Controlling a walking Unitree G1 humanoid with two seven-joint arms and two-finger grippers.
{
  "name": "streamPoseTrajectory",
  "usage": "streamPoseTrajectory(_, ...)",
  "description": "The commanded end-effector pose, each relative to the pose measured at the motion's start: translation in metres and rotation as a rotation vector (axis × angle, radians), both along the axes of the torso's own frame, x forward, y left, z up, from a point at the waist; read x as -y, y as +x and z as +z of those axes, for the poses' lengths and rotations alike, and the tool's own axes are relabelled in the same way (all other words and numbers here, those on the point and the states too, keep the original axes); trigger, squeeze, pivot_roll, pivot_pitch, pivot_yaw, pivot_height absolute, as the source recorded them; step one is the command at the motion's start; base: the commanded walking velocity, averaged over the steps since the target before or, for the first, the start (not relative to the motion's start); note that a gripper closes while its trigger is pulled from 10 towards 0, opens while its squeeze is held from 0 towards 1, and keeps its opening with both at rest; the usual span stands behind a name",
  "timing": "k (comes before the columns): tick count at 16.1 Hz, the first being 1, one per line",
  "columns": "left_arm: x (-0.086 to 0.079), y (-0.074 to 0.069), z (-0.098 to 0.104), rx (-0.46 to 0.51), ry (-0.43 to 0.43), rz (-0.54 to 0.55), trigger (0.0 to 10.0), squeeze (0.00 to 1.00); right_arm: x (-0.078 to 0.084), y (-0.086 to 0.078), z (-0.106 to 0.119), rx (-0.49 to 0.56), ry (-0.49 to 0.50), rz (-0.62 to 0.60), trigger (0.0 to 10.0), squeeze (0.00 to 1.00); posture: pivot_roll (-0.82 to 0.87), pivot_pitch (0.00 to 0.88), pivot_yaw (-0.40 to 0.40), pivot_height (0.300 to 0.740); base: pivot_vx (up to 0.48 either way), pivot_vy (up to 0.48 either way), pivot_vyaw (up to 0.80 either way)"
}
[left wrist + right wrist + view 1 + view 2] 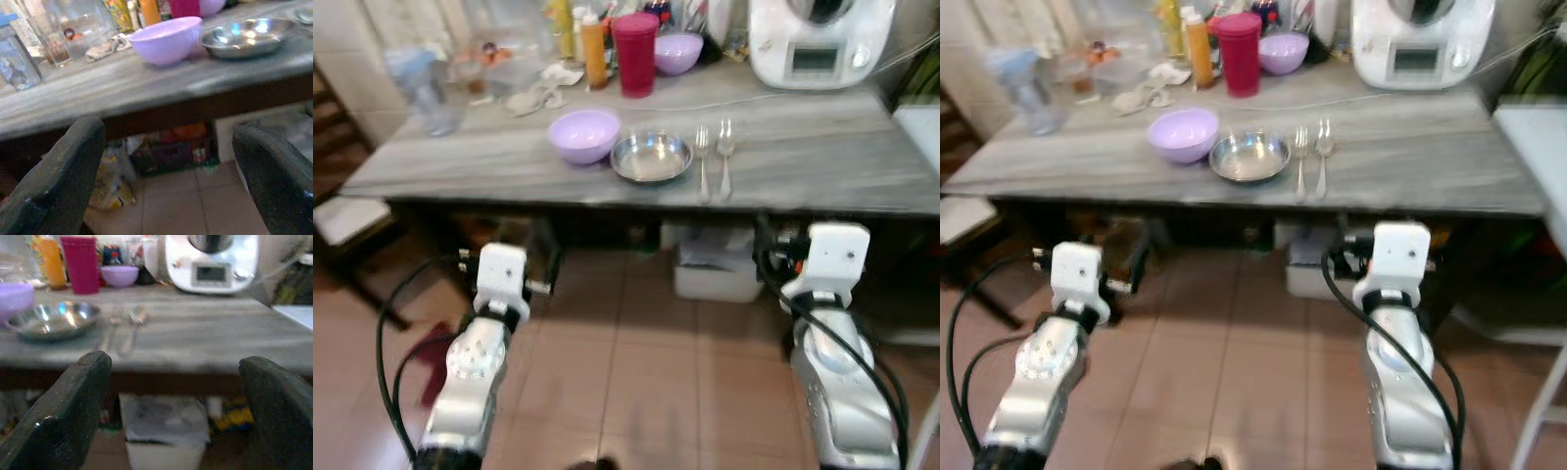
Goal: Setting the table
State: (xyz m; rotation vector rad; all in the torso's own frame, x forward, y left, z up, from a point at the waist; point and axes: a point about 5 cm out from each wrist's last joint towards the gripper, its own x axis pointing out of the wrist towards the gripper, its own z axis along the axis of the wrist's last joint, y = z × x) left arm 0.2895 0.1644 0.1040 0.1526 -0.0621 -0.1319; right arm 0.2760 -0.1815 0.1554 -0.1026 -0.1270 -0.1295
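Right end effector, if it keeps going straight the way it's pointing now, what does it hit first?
Probably the white kitchen machine at the back of the table. The right end effector, open, sits above tabletop height, aimed at that machine; the white bin lies underneath. Depth is unclear.

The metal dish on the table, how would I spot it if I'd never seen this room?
Find the long grey table with the white kitchen machine at its back. Near the front edge, about midway, sits the metal dish, between a lilac bowl and a fork and spoon. It alone is shiny, shallow steel.
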Motion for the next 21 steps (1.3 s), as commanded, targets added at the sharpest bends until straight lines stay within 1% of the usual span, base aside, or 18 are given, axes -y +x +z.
streamPoseTrajectory(1,-0.003,0.0,-0.001,-0.002,0.015,0.002,10.0,0.0,-0.001,0.0,0.002,0.011,0.004,-0.001,10.0,0.0,-0.22,0.078,0.098,0.74,-0.304,0.0,0.0)
streamPoseTrajectory(6,-0.002,0.001,0.0,0.01,0.021,-0.016,10.0,0.0,0.0,0.001,0.002,0.012,0.001,-0.005,10.0,0.0,-0.21,0.072,0.1,0.74,-0.293,0.0,0.0)
streamPoseTrajectory(8,0.001,0.001,0.001,0.016,0.009,-0.052,10.0,0.0,-0.001,0.001,0.002,0.014,0.002,-0.004,10.0,0.0,-0.21,0.071,0.101,0.74,0.0,0.0,0.0)
streamPoseTrajectory(10,0.003,-0.002,0.003,0.016,-0.042,-0.104,10.0,0.0,-0.002,0.001,0.002,0.018,0.002,-0.004,10.0,0.0,-0.21,0.069,0.104,0.74,0.0,0.0,0.0)
streamPoseTrajectory(12,0.006,-0.002,0.005,0.025,-0.026,-0.107,10.0,0.0,-0.002,0.001,0.002,0.02,0.003,-0.006,10.0,0.0,-0.21,0.071,0.102,0.74,0.0,0.0,0.0)
streamPoseTrajectory(14,0.009,-0.002,0.005,0.021,-0.04,-0.133,10.0,0.0,-0.002,0.002,0.002,0.021,0.003,-0.006,10.0,0.0,-0.21,0.071,0.103,0.74,0.0,0.0,0.0)
streamPoseTrajectory(16,0.01,-0.002,0.006,0.015,-0.054,-0.14,10.0,0.0,-0.001,0.002,0.002,0.021,0.003,-0.01,10.0,0.0,-0.21,0.071,0.103,0.74,0.0,-0.3,0.0)
streamPoseTrajectory(21,0.013,-0.003,0.007,0.014,-0.056,-0.155,10.0,0.0,-0.002,0.001,0.001,0.018,0.005,-0.014,10.0,0.0,-0.21,0.077,0.109,0.74,0.0,-0.324,0.0)
